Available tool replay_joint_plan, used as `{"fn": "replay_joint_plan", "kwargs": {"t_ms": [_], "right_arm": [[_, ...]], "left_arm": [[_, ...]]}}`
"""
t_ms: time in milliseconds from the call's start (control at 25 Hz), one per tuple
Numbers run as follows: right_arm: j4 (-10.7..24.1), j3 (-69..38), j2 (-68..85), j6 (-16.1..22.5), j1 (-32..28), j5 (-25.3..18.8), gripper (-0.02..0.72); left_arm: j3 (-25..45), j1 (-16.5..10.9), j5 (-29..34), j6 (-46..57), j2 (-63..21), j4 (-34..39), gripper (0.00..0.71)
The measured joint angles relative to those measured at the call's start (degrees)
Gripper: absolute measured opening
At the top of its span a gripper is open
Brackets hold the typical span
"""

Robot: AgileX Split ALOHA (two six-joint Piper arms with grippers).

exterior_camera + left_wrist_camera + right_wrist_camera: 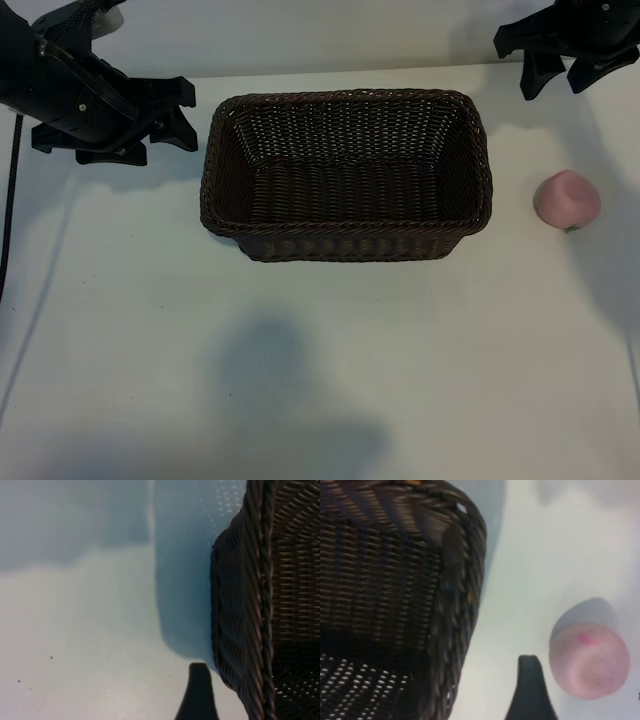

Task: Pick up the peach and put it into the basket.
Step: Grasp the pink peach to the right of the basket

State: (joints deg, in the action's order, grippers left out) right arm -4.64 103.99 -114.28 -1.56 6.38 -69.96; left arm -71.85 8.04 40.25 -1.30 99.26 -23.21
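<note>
The pale-pink peach (567, 200) lies on the white table to the right of the basket (350, 240), clear of it. The dark-brown wicker basket stands in the middle with nothing inside. My right gripper (556, 82) hovers open at the back right, behind the peach and apart from it. In the right wrist view one dark finger (532, 690) shows between the peach (589, 660) and the basket's corner (465, 580). My left gripper (186, 115) is open at the back left, just off the basket's left end; its finger (199, 692) shows beside the basket wall (235, 610).
White table (330, 380) all around, with a soft shadow on its front middle. A dark cable (10, 200) hangs along the left edge below the left arm.
</note>
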Motion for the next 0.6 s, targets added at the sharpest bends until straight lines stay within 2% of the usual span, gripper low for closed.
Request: {"fn": "replay_joint_plan", "kwargs": {"t_ms": [160,360,600], "right_arm": [[1.54,0.0,0.0,2.39,0.0,0.0,0.505],[1.71,-1.07,0.11,3.14,0.0,0.22,0.505],[3.72,-11.43,0.63,3.58,-0.36,1.23,0.505]], "left_arm": [[0.0,0.0,0.0,0.0,0.0,0.0,0.59],[0.0,0.0,0.0,0.0,0.0,0.0,0.59],[0.0,0.0,0.0,0.0,0.0,0.0,0.59]]}}
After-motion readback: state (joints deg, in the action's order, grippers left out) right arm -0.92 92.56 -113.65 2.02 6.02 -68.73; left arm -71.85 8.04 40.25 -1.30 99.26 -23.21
